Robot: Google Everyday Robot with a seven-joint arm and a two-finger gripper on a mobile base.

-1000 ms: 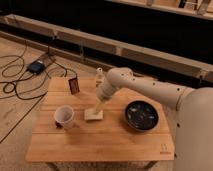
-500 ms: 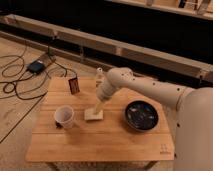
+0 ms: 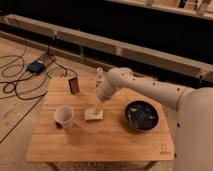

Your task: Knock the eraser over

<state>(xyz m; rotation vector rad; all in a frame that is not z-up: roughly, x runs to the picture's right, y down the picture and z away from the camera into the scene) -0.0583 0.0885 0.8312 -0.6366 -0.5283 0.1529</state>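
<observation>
The eraser (image 3: 74, 85) is a small dark reddish-brown slab standing upright near the far left edge of the wooden table (image 3: 100, 142). My white arm reaches in from the right, bends over the table's far side and points down. The gripper (image 3: 97, 108) is at its tip, just above the pale beige flat block (image 3: 93, 115) at the table's middle. It is to the right of the eraser and nearer to the camera, and well apart from it.
A white cup (image 3: 64, 116) stands left of the beige block. A small clear bottle (image 3: 99, 76) stands at the far edge behind my arm. A dark bowl (image 3: 141, 115) sits on the right. Cables and a blue box (image 3: 36, 66) lie on the floor to the left.
</observation>
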